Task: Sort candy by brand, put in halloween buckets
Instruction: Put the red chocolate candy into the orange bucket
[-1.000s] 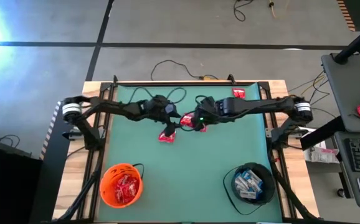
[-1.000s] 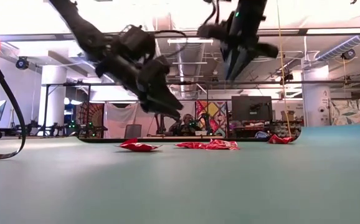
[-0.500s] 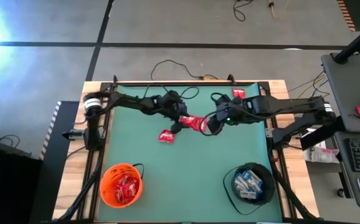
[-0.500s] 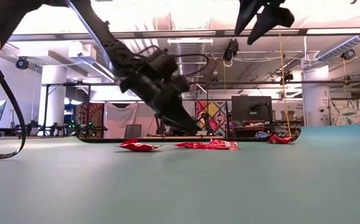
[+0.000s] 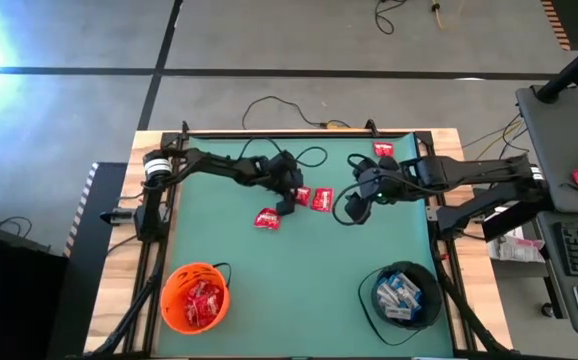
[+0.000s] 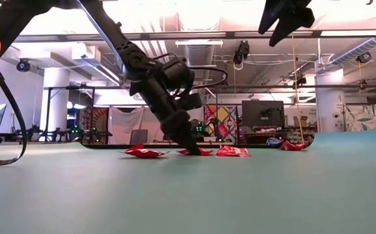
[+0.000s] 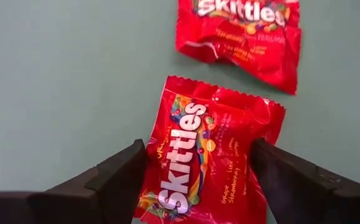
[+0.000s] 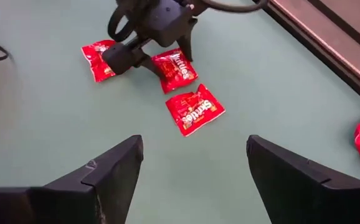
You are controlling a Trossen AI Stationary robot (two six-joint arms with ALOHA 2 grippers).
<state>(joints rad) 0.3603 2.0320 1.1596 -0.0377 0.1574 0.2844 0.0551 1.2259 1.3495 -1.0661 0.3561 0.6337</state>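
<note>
Several red Skittles packets lie flat on the green table: one near the middle [image 5: 267,218], two side by side [image 5: 300,196] [image 5: 321,199], and one at the far edge [image 5: 383,149]. My left gripper [image 5: 294,203] is open and down at the table. Its fingers stand on either side of one packet [image 7: 198,162]; the neighbouring packet [image 7: 239,31] lies just beyond. My right gripper [image 5: 354,210] is open and empty, raised high above the table [image 6: 285,19], to the right of the packets. The orange bucket [image 5: 195,296] holds red candy. The black bucket [image 5: 401,295] holds blue-and-white candy. My left gripper comes at the packet from above, slanting down, with one finger [image 7: 121,177] at each long edge [image 7: 158,155] of the packet. I cannot tell whether the fingers touch the wrapper. The packet lies flat on the table, printed side up.
Both buckets stand near the table's near edge, orange at the left, black at the right. Open green table lies between them and the packets. A raised dark rail [image 8: 329,43] runs along the table's far edge.
My left gripper has gone down to the table and a little toward the right, ending astride one red packet. My right gripper has risen and drawn back toward the table's right edge, away from the packets. The two packets now lie a little apart.
</note>
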